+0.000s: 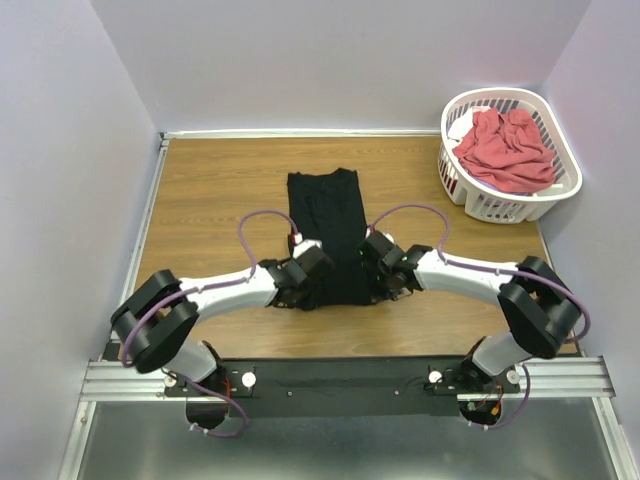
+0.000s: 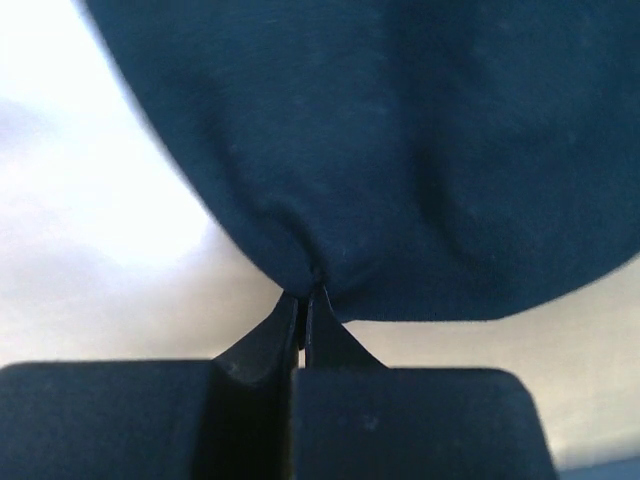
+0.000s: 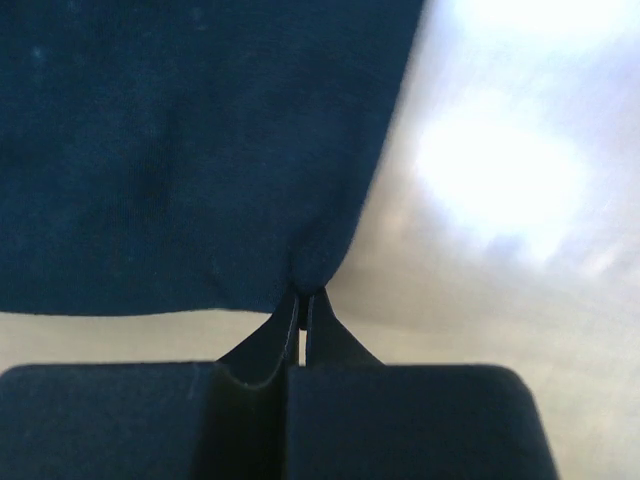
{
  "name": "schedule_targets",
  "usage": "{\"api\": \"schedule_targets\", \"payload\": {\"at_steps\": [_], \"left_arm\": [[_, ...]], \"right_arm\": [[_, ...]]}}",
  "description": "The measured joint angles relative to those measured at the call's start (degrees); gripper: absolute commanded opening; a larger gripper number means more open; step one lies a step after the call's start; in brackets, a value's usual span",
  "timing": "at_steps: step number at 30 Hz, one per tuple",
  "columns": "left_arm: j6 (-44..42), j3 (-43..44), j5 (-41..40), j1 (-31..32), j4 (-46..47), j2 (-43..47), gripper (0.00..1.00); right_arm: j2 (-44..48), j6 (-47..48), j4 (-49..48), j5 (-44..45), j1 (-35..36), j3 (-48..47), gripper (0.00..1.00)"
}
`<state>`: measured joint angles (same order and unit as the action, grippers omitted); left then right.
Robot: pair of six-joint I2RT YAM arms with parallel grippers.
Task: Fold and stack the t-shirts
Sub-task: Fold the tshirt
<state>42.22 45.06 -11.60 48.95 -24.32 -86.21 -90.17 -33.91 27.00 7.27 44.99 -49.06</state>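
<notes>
Black t-shirt (image 1: 325, 215): left end effector (image 2: 303, 296) & right end effector (image 3: 303, 296) clenched on tiny edge bites; uneven pull prob slips one.

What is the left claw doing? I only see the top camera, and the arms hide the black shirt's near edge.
Observer: The left claw is shut, pinching a corner of the black t-shirt.
Operator: And the right claw?
Observer: The right claw is shut on the shirt's other near corner.
Operator: Is the cloth flat there?
Observer: No, it puckers into a small gather at each pinch.
</notes>
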Motion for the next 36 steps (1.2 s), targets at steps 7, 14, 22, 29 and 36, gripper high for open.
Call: {"api": "schedule_targets", "payload": {"at_steps": [7,14,22,29,36], "left_arm": [[12.11,-5.95,6.36,18.71,-12.85,13.35,0.0],[20.46,-1.57,9.73,24.59,-20.13,20.15,0.0],[15.47,6.95,8.57,12.15,-23.85,22.53,0.0],[8.72,11.37,7.61,3.45,-24.74,24.22,0.0],[3.58,12.59,8.41,-2.8,-22.18,24.22,0.0]], "right_arm": [[12.37,-6.54,15.17,-7.98,13.62,6.32,0.0],[25.7,-13.4,28.52,-6.03,15.69,1.33,0.0],[18.25,-10.64,35.04,3.06,13.68,-15.78,0.0],[9.22,-2.4,36.61,5.73,6.93,-32.37,0.0],[1.99,4.33,36.17,5.25,1.79,-42.29,0.0]]}}
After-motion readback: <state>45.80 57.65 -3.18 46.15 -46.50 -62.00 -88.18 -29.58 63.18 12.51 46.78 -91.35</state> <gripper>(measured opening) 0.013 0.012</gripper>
